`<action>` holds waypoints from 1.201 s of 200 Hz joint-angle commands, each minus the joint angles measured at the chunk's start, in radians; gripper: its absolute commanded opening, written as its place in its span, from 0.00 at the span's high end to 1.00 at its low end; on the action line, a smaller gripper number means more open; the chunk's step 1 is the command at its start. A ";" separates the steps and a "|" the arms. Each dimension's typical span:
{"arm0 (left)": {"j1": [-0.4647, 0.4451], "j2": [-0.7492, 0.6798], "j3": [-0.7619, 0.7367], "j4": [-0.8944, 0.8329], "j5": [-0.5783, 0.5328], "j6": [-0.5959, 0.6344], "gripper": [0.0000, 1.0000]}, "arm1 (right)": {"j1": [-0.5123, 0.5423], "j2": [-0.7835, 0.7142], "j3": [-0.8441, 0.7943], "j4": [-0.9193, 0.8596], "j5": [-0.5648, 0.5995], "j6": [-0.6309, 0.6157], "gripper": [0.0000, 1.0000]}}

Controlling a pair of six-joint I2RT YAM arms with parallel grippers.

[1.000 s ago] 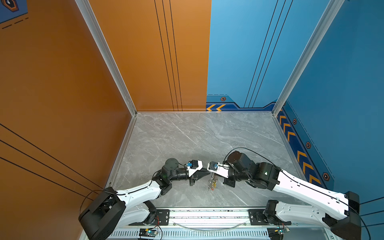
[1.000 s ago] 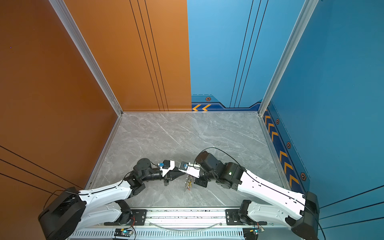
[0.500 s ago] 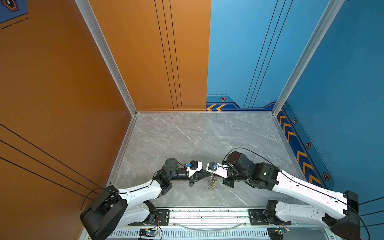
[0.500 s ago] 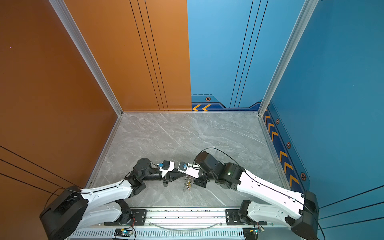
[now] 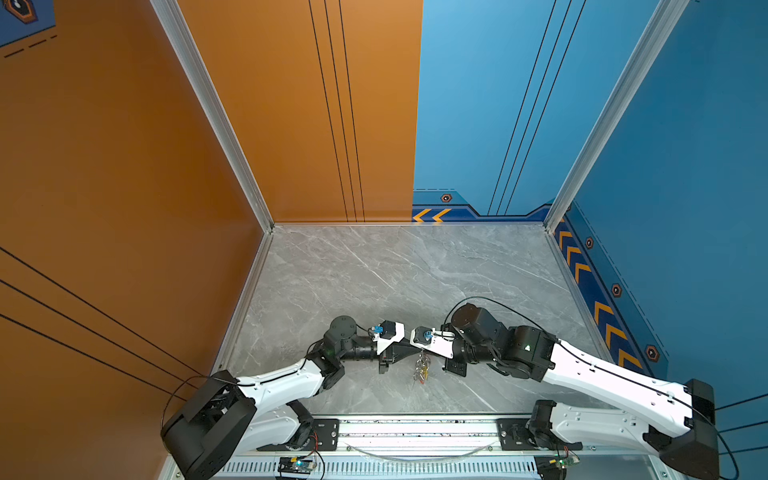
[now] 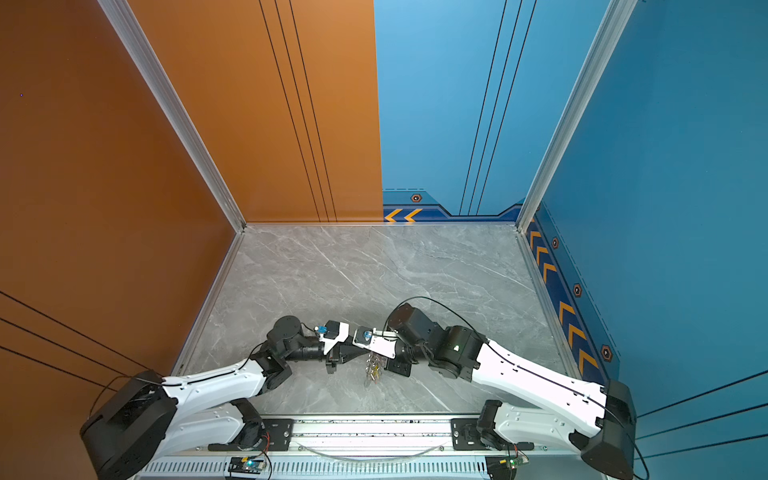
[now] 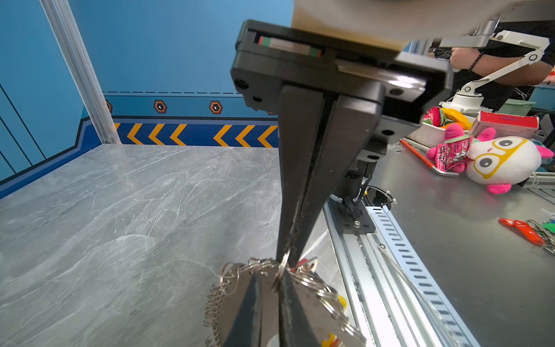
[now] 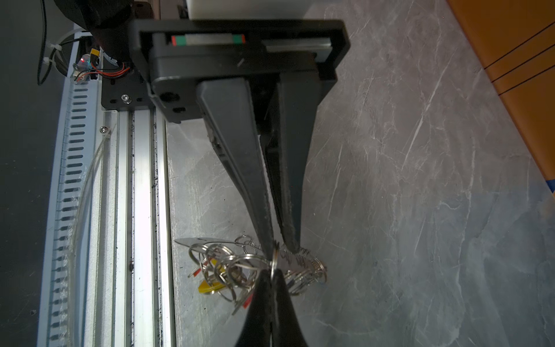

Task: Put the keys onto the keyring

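Both hands meet tip to tip over the near middle of the bench (image 5: 374, 270). The right hand (image 8: 271, 274) is clamped on the keyring (image 8: 273, 260). The left hand (image 8: 282, 248), nearly together, is beside the ring but nips no key; the keys (image 8: 214, 284) dangle beneath.

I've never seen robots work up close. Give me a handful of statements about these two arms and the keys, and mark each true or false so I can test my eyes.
1. The left gripper and the right gripper meet tip to tip. True.
2. The keys sit in a tangle of rings right at that meeting point. True.
3. The left gripper is wide open. False: its fingers are only slightly apart.
4. The keys lie by the back wall. False: they are near the front rail.
5. All key heads are blue. False: yellow and red ones show.
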 commanded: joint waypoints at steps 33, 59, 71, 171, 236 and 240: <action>-0.005 -0.007 0.009 0.016 -0.003 0.001 0.90 | 0.005 0.003 -0.006 0.041 -0.030 -0.008 1.00; -0.008 -0.006 0.012 0.016 0.006 -0.001 0.95 | 0.006 0.015 -0.003 0.042 -0.028 -0.007 1.00; -0.009 -0.003 0.014 0.016 0.009 -0.003 0.97 | 0.007 0.018 -0.003 0.048 -0.026 -0.007 1.00; -0.011 0.010 0.015 0.053 -0.068 -0.049 1.00 | -0.008 -0.070 -0.053 0.111 0.124 0.035 0.77; -0.009 0.020 -0.005 0.145 -0.136 -0.088 1.00 | -0.030 -0.113 -0.136 0.201 0.199 0.116 0.75; -0.009 0.020 -0.006 0.152 -0.140 -0.092 1.00 | -0.030 -0.113 -0.141 0.209 0.204 0.120 0.75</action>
